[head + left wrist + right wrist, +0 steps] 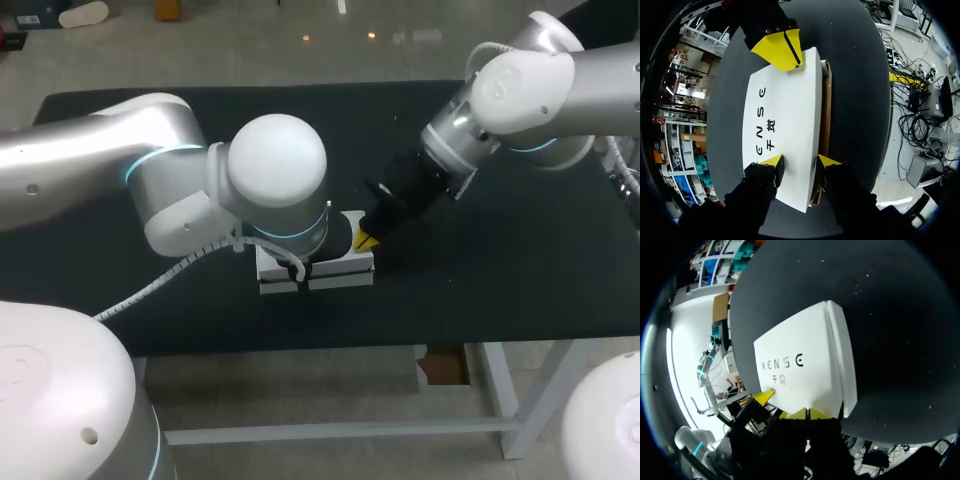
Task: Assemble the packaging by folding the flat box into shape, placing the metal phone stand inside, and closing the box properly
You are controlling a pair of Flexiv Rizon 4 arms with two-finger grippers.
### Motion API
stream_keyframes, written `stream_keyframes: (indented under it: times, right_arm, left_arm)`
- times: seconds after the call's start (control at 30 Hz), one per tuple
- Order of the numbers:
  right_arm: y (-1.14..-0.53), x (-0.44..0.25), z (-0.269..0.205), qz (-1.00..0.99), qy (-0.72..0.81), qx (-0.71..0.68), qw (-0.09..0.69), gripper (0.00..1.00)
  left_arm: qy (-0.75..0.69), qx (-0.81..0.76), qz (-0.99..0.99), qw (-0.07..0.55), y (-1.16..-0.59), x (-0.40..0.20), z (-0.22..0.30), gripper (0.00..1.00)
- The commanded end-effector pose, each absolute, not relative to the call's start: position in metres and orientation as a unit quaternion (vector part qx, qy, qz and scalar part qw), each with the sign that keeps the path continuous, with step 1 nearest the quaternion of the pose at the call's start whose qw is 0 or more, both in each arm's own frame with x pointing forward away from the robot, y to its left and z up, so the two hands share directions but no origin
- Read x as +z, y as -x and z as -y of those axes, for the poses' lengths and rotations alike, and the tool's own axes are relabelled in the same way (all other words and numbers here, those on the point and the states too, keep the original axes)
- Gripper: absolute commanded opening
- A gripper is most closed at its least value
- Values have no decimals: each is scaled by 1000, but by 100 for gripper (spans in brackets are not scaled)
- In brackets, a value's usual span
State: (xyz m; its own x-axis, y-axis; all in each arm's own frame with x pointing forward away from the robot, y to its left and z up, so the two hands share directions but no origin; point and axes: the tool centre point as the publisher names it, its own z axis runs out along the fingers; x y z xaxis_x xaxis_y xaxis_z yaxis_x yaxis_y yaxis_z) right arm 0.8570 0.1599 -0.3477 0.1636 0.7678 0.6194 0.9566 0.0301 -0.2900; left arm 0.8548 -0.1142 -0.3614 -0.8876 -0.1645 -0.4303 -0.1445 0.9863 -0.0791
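From above: white box (340, 270) midway on the counter (480, 290), under left arm (275, 165); right hand (367, 240) at its 2 o'clock. Left wrist: left hand (800, 162) part-shut astride the box's edge, clasping it. Right wrist: tips pinched together, touching the box.

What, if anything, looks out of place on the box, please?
The box's white top panel sits off its base: a brown edge shows along one side, ahead of the left pincer, so it looks not fully closed.
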Motion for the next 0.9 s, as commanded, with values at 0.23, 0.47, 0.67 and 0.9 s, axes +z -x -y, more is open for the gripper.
stream_keyframes:
  times: [0.23,0.47,0.67,0.9]
  right_arm:
    - [-861,-350,-156,628,685,-138,343,0]
    - [-861,-354,-155,625,687,-135,345,0]
    - [-861,-355,-155,624,688,-135,345,0]
    - [-861,-356,-155,624,687,-134,346,0]
  left_arm:
    - [83,-21,-971,224,-852,-363,114,44]
    - [83,-21,-971,223,-853,-364,113,45]
    - [81,-23,-971,224,-850,-362,112,46]
    - [83,-21,-971,222,-849,-363,110,46]
